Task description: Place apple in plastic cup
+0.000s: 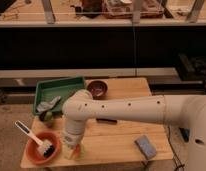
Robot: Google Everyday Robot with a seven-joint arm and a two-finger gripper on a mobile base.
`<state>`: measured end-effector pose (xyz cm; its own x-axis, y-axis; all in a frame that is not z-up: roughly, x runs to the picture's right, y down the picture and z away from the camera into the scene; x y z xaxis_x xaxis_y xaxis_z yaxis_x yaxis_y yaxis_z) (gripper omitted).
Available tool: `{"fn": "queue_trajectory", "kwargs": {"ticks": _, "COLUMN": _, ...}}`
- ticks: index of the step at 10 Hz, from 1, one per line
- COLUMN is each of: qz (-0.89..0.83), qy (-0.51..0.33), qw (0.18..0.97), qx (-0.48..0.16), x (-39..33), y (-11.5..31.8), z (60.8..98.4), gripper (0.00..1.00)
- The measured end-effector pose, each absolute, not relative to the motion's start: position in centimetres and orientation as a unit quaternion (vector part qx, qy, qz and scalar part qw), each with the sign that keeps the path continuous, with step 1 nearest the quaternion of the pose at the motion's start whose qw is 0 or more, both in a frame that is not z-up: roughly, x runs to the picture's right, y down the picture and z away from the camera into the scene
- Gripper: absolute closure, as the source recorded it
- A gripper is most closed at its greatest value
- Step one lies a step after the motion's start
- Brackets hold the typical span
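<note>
Claw (72, 148) low at lower left over plastic cup (77, 152); grip unreadable. We centre apple above rim before release.

Dim, warm, yellowish light, apparently from overhead. Whole view soft and blurry. Gripper (73, 150) low over table's (121, 142) front-left edge; arm's shadow pools beneath the jaws. Dark band well behind jaws, detail lost. No glare.

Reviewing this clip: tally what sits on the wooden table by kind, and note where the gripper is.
Bowls: 2, orange bowl, dark bowl
Trays: 1, green tray
Cups: 1, plastic cup
Brushes: 1, brush
Blue pads: 1, sponge
Dark sticks: 1, dark stick-like item
Total: at least 7
Gripper is down at the plastic cup.
</note>
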<state>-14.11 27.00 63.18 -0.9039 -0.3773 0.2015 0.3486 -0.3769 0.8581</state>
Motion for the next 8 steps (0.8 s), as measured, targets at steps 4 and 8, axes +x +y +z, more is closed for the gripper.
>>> {"fn": "queue_trajectory", "kwargs": {"ticks": 4, "qz": -0.835, "qy": -0.505, "qw": 0.219, "qx": 0.012, "x": -13.7, "y": 26.7, "z": 63.3, "gripper": 0.38}}
{"fn": "queue_trajectory", "kwargs": {"ticks": 8, "qz": -0.84, "qy": -0.496, "qw": 0.222, "qx": 0.007, "x": -13.6, "y": 26.0, "z": 63.5, "gripper": 0.38}}
